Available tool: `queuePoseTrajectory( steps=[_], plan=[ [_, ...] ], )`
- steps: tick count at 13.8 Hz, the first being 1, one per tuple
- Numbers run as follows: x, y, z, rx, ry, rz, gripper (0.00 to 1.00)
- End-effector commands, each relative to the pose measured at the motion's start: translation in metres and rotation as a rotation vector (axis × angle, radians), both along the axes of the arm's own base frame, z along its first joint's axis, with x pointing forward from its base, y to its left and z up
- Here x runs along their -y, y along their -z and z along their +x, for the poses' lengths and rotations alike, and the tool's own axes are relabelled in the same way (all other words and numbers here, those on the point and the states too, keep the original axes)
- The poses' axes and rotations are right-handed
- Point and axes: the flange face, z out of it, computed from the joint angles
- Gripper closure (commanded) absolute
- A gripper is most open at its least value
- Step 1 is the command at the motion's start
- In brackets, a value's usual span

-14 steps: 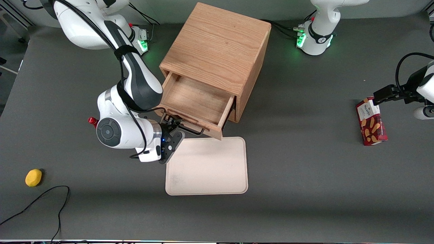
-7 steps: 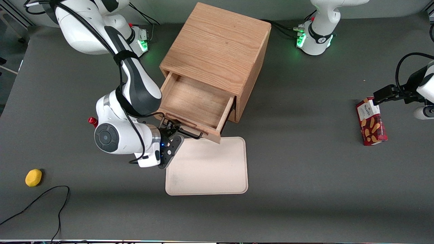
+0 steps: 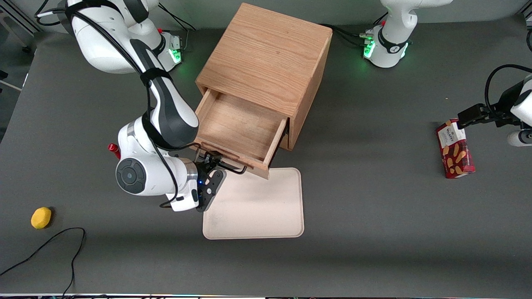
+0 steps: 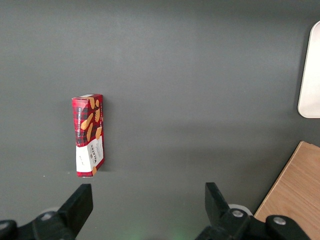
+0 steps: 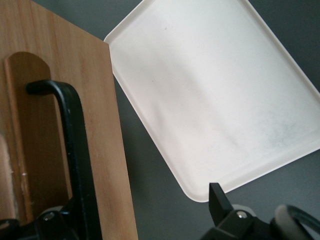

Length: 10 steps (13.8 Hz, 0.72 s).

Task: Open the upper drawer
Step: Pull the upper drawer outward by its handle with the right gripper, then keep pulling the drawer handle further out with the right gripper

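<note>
The upper drawer (image 3: 241, 124) of the oak cabinet (image 3: 266, 58) stands pulled well out, its bare wooden floor showing. Its black bar handle (image 3: 230, 168) runs along the drawer front on the side nearer the front camera. My right gripper (image 3: 213, 167) is at the handle's end toward the working arm. In the right wrist view the handle (image 5: 75, 150) rises along the drawer front (image 5: 107, 125). The gripper (image 5: 145, 220) is open, with one fingertip (image 5: 217, 197) out over the table and the other hidden by the handle, so the drawer front's edge lies between the fingers.
A cream tray (image 3: 257, 207) lies flat just nearer the front camera than the drawer, its corner under the drawer front; the same tray (image 5: 210, 100) fills the right wrist view. A yellow fruit (image 3: 41, 217) and a black cable (image 3: 50, 245) lie toward the working arm's end, a red biscuit box (image 3: 454, 154) toward the parked arm's.
The drawer has slid a little farther out toward the front camera. The gripper moved with its handle the same way, now overlapping the tray's edge slightly more.
</note>
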Motion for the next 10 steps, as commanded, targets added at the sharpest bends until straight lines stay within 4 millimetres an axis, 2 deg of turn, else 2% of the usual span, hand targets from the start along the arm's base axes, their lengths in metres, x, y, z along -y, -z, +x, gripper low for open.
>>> queuePoseTrajectory(
  steps=[1, 10],
  plan=[
    [0.003, -0.001, 0.012, 0.022, -0.026, 0.017, 0.00],
    [0.034, -0.002, 0.030, 0.044, -0.011, 0.028, 0.00]
  ],
)
